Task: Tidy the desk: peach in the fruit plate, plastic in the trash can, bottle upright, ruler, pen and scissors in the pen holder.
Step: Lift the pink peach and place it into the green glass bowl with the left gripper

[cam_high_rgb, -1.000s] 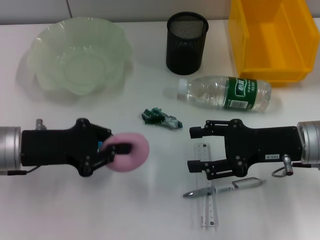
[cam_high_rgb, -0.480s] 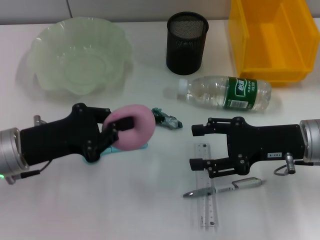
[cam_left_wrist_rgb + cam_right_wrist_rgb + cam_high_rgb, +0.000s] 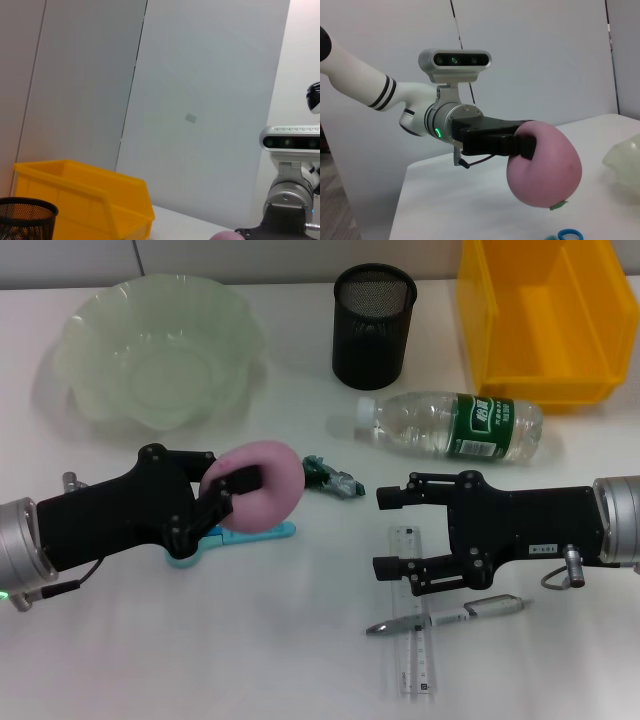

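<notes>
near the table's far left corner sits the pale green translucent scalloped fruit plate [image 3: 155, 348], with nothing in it. nearer the front left edge, the left gripper [image 3: 232, 502] is clenched on the soft pink round peach [image 3: 262, 485], held clear of the white table [image 3: 250, 640]; the right wrist view shows it gripped from one side, with most of its bulk past the fingertips. my worry is that a quick swing toward the plate could roll the peach out of that off-centre hold, or a late release could bounce it off the sloped rim.

just under the peach lie the light blue-handled scissors [image 3: 215, 540], and beside it the small crumpled green plastic wrapper [image 3: 330, 477]; a dropped peach could knock either aside.

at mid-table toward the back edge stands the black mesh cylindrical pen holder [image 3: 373, 325], and in front of it the clear plastic water bottle with a green label [image 3: 450, 426] lies on its side, free to roll if nudged.

the right gripper [image 3: 388, 532] hovers with its fingers spread, empty, above the clear plastic ruler [image 3: 412, 625] and the silver pen [image 3: 450, 616] lying across it; both lie flat and thin, so a pinch may slip. the yellow plastic bin [image 3: 545, 315] sits at the far right corner.
</notes>
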Robot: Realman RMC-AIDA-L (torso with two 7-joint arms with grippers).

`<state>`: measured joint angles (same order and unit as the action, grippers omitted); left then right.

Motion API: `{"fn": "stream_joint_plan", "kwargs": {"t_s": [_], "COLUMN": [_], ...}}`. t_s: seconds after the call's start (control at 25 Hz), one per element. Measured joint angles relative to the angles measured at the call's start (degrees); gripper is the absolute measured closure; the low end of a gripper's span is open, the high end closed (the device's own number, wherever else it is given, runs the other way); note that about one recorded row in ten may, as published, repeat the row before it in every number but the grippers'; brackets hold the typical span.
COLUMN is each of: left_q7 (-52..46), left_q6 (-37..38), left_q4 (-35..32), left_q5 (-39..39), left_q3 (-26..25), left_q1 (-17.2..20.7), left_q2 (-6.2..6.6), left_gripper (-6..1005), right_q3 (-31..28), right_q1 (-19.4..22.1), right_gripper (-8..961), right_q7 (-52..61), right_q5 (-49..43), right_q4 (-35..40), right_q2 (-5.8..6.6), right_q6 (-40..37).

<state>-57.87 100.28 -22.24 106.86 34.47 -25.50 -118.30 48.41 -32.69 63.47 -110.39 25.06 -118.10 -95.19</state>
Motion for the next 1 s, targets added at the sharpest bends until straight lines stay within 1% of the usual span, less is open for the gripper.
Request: {"fn": "stream_joint_plan", "kwargs": {"t_s": [0.32, 0.72, 1.0], "left_q7": [0.04, 0.58, 0.97], "left_q6": [0.23, -1.02, -2.86], "left_q4": [0.62, 2.11, 3.13], "left_q5": [-0.26, -0.35, -3.78], "left_q3": [-0.73, -1.22, -1.42], "left_q1": [0.72, 0.19, -0.19], "left_q2": [-0.03, -0.17, -0.21], "left_gripper": [931, 914, 903], "right_q3": [0.02, -0.44, -0.52], "right_q1": [-0.16, 0.17, 0.28], "right_gripper": [136, 136, 137], "right_q7": [-0.54, -0.55, -0.55], "right_q5": [-0.2, -0.26, -0.18], "right_q4": [0.08, 0.08, 0.07], "right_q2": [-0.11, -0.11, -0.11], "right_q6": [0.08, 0.64, 0.71]}}
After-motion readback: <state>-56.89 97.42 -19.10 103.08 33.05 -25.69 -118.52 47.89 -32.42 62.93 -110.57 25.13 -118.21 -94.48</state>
